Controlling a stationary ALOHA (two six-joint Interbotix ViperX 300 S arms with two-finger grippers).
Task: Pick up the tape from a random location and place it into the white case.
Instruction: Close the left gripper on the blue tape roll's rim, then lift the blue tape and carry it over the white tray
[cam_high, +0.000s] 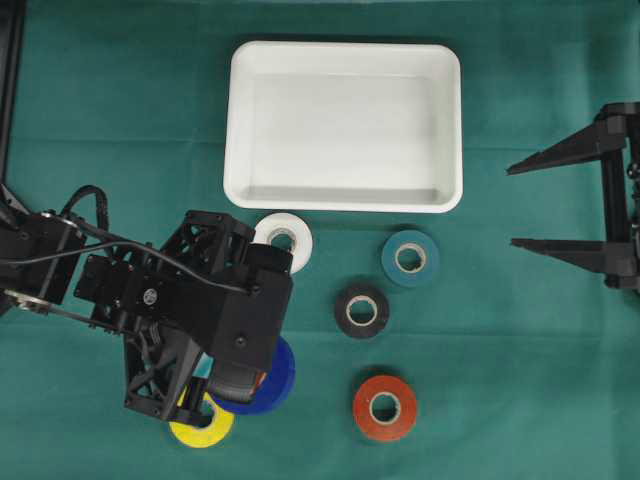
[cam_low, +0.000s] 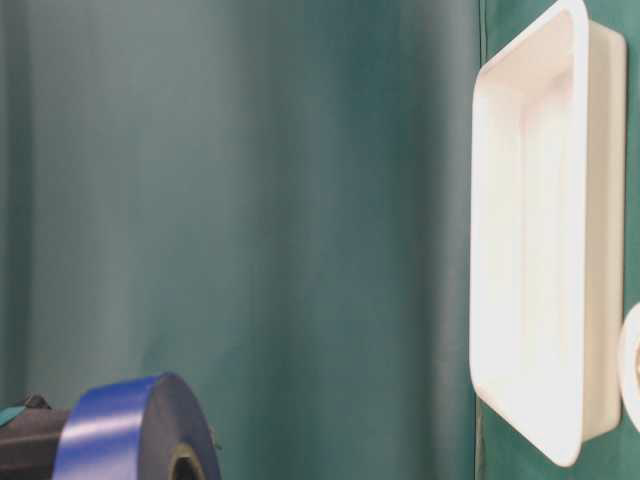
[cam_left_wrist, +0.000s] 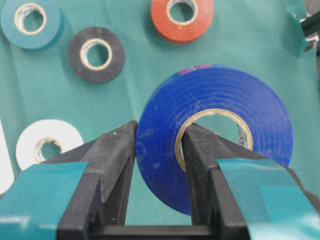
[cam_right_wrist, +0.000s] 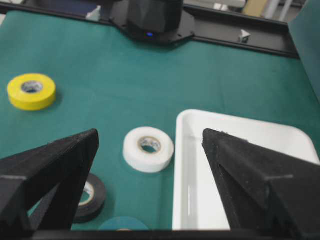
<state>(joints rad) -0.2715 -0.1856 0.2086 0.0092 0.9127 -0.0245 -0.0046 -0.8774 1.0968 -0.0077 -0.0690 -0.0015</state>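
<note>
My left gripper (cam_left_wrist: 159, 131) is shut on a blue tape roll (cam_left_wrist: 220, 120), with one finger through its core and the other against its outer wall. In the overhead view the left arm (cam_high: 200, 310) covers most of that blue roll (cam_high: 272, 380), well in front of and left of the white case (cam_high: 345, 125). I cannot tell whether the roll touches the cloth. It also shows at the bottom left of the table-level view (cam_low: 130, 430), with the white case (cam_low: 540, 230) at the right. My right gripper (cam_high: 512, 206) is open and empty at the right edge, level with the case's front right corner.
Other rolls lie on the green cloth: white (cam_high: 285, 238) just in front of the case, teal (cam_high: 410, 258), black (cam_high: 361, 310), red (cam_high: 385, 407), and yellow (cam_high: 200, 425) partly under the left arm. The inside of the case holds nothing.
</note>
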